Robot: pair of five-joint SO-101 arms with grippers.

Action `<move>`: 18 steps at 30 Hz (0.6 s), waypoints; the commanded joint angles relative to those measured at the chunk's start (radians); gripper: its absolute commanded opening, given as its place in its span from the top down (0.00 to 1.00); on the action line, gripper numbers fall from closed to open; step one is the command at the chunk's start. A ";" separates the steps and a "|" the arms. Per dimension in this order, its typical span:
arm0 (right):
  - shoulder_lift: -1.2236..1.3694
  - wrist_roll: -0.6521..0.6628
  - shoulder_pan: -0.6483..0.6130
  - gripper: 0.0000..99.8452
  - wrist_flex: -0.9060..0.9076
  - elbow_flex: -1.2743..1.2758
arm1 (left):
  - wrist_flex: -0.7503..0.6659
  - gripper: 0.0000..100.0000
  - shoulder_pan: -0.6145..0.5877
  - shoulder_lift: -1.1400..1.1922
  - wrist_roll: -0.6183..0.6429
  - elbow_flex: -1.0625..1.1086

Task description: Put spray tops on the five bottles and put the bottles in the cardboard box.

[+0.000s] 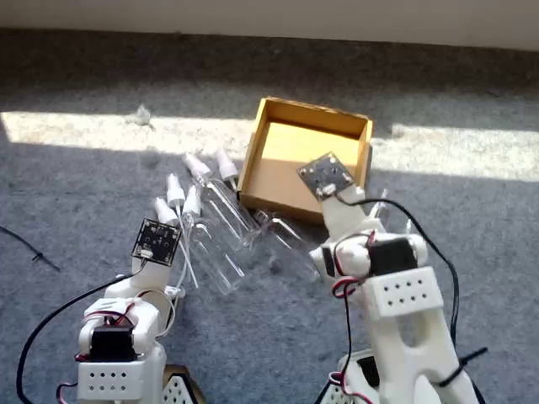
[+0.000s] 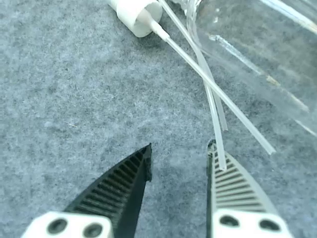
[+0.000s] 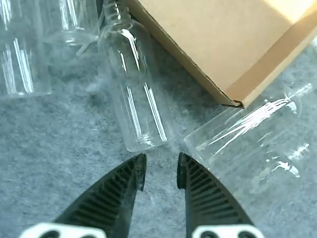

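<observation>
While the left pincer (image 2: 178, 153) is gaping near a white spray top (image 2: 138, 15), the right pincer (image 3: 161, 166) is gaping narrowly before a clear plastic bottle (image 3: 136, 99).

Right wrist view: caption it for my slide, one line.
Open right gripper over carpet, one clear bottle ahead, a second bottle alongside, both lying by the cardboard box.
</observation>
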 commanded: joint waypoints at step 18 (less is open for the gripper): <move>0.693 -0.413 0.343 0.83 -0.065 -0.549 | 0.003 0.83 -0.101 -0.008 -0.006 0.019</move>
